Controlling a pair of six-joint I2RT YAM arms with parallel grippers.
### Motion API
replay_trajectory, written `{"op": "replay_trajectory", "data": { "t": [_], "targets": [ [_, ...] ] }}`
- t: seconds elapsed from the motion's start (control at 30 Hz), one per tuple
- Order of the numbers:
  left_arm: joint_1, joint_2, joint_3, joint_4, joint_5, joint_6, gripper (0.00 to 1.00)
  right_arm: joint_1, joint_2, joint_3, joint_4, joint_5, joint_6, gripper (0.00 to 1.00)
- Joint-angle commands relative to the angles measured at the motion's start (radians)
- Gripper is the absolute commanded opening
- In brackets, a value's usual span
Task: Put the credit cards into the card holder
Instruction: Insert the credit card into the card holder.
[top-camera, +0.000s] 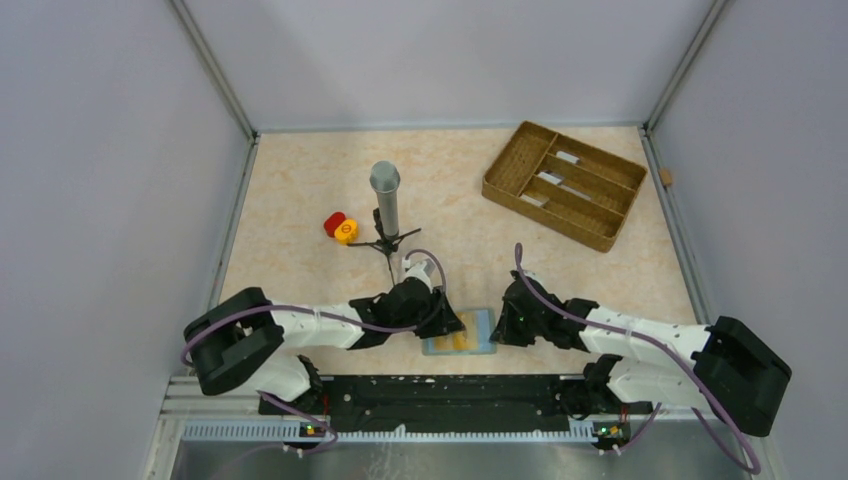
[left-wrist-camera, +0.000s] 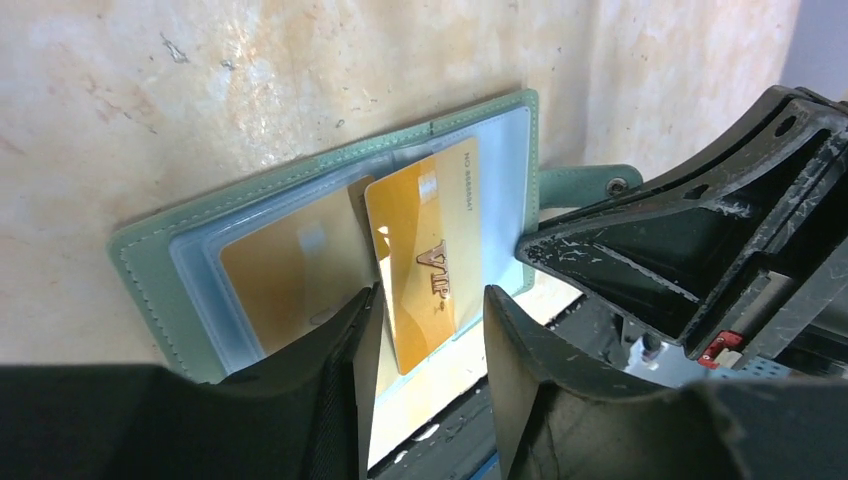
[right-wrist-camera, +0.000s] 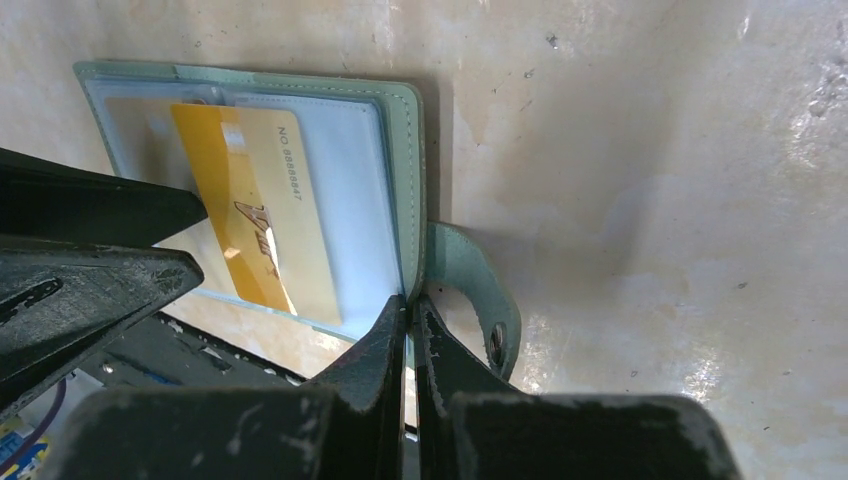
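The card holder (top-camera: 482, 318) lies open on the table's near edge, grey-green with pale blue sleeves (left-wrist-camera: 140, 260) (right-wrist-camera: 405, 150). A tan-gold credit card (left-wrist-camera: 425, 250) (right-wrist-camera: 255, 215) stands partly inside its right sleeve, and its near end sticks out. Another gold card (left-wrist-camera: 285, 270) lies under the left sleeve. My left gripper (left-wrist-camera: 432, 300) (top-camera: 448, 322) is open; the protruding card end sits between its fingers, close to the left one. My right gripper (right-wrist-camera: 411, 300) (top-camera: 500, 325) is shut on the holder's right edge, just beside the closing tab (right-wrist-camera: 465, 275).
A brown compartmented tray (top-camera: 565, 183) with silvery cards in it stands at the back right. A grey cylinder on a small tripod (top-camera: 386, 200) and a red and a yellow piece (top-camera: 340, 227) sit left of centre. A black rail (top-camera: 440, 395) runs just below the holder.
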Motion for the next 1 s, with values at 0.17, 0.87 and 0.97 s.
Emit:
{"op": "replay_trajectory", "data": {
  "t": [0.17, 0.87, 0.97],
  "targets": [
    [-0.046, -0.050, 0.087, -0.237, -0.121, 0.063, 0.49, 0.008, -0.002, -0.012, -0.070, 0.062, -0.020, 0.00],
    [-0.054, 0.129, 0.176, -0.094, 0.035, 0.107, 0.43, 0.009, 0.002, -0.017, -0.031, 0.028, -0.022, 0.00],
    [-0.054, 0.133, 0.174, -0.059, 0.036, 0.112, 0.42, 0.009, 0.001, -0.018, -0.030, 0.030, -0.021, 0.00]
  ]
}}
